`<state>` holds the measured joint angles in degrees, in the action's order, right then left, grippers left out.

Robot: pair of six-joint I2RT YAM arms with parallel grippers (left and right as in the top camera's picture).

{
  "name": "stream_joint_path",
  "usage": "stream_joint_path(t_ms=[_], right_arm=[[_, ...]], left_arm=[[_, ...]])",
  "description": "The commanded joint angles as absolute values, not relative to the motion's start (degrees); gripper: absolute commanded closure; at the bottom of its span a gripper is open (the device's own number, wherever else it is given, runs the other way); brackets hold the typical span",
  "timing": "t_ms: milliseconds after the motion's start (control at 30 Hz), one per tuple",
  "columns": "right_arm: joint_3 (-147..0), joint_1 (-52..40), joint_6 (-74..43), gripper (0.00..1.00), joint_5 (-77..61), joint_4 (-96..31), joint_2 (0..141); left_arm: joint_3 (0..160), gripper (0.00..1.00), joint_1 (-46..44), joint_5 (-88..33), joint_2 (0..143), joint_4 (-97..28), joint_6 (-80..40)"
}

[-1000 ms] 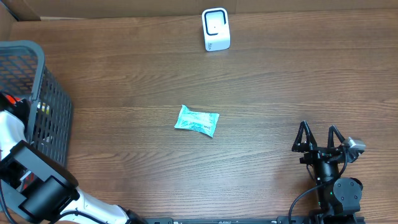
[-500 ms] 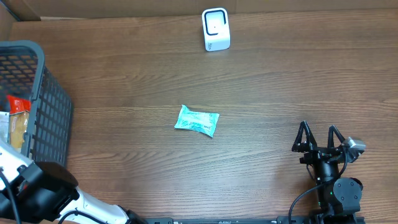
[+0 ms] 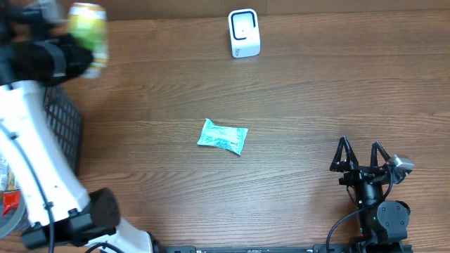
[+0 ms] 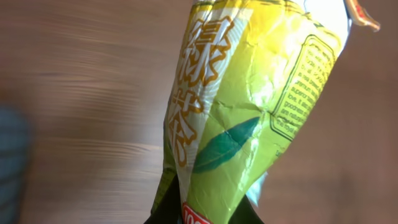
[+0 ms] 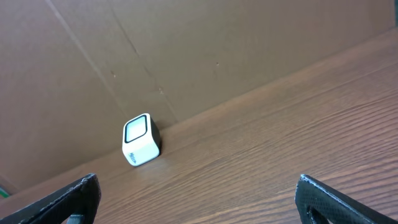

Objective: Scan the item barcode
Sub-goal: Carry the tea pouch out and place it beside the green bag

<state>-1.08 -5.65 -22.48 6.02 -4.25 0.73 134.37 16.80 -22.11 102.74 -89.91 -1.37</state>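
Right now your left jaws are clamped on the green packet: in the left wrist view its lower end is pinched between the dark fingers at the bottom edge, and the yellow-green face with the leaf print and a block of fine text fills most of the view. From overhead you can see the packet raised above the far left corner of the bench, blurred, with the white left arm running up along the left edge over the dark mesh basket. The white scanner stands upright at the far edge, a little right of the middle and well apart from the packet you hold. A teal sachet lies flat near the middle of the bench, touching nothing. Your right jaws stand wide apart with nothing between them, low by the near right corner; through the right wrist camera you look across the bare wood to the scanner, which sits against the cardboard wall.
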Motion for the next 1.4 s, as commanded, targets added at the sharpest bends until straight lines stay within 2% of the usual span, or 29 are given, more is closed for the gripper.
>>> stream_joint_path(t_ms=[0,133,300,633,833,867,1033,1067,1167,1367], right_arm=[[-0.45,-5.54,-22.63,0.0,6.39,-4.01,0.23],[-0.45,-5.54,-22.63,0.0,6.39,-4.01,0.23],[-0.45,-5.54,-22.63,0.0,6.39,-4.01,0.23],[-0.45,-5.54,-22.63,0.0,6.39,-4.01,0.23],[-0.45,-5.54,-22.63,0.0,6.39,-4.01,0.23],[-0.45,-5.54,-22.63,0.0,6.39,-4.01,0.23],[-0.45,-5.54,-22.63,0.0,6.39,-4.01,0.23],[-0.45,-5.54,-22.63,0.0,6.39,-4.01,0.23],[-0.45,-5.54,-22.63,0.0,6.39,-4.01,0.23],[-0.45,-5.54,-22.63,0.0,6.39,-4.01,0.23]], left_arm=[[130.37,0.96,5.96,-16.16,101.67,-90.76,0.47],[121.05,0.96,-3.11,-10.57,101.89,-89.19,-2.81],[106.24,0.96,-9.87,-6.9,101.89,-82.85,-8.19],[79.4,0.96,-12.51,-6.96,101.89,-64.51,-15.53],[73.52,0.95,-12.56,-7.49,101.89,-59.33,-15.9],[73.49,0.93,-12.58,-7.49,101.89,-59.37,-15.9],[73.49,0.62,-12.58,-7.51,101.89,-59.57,-15.9],[73.49,0.6,-12.58,-7.51,101.89,-59.61,-15.92],[73.76,0.56,-12.58,-7.51,101.86,-59.75,-15.9],[79.29,0.56,-12.56,-7.49,101.75,-63.07,-15.77]])
